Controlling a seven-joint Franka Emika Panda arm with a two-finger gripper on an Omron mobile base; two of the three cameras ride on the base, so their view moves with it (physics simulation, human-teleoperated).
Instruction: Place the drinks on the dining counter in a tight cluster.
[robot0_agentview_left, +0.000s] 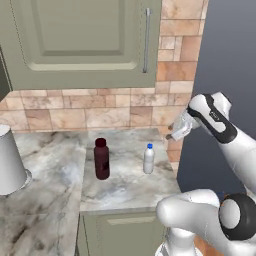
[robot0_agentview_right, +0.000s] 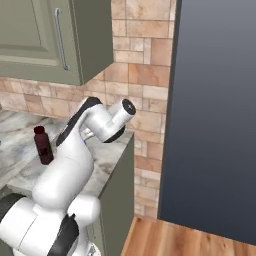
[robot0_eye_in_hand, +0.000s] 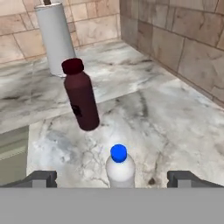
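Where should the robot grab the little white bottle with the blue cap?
Probably around its white body, below the blue cap. The small white bottle stands upright on the marble counter, apart from the maroon bottle. The open gripper already faces it side-on, a finger on each side, so coming in level suits.

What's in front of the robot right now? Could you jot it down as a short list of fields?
Place: marble counter against a brick wall, under a green cabinet
Maroon bottle: upright on the counter
Small white bottle with blue cap: upright, apart from the maroon one, nearer the arm
White cylinder: farther along the counter
Gripper: fingers wide open, holding nothing, the white bottle lined up between them
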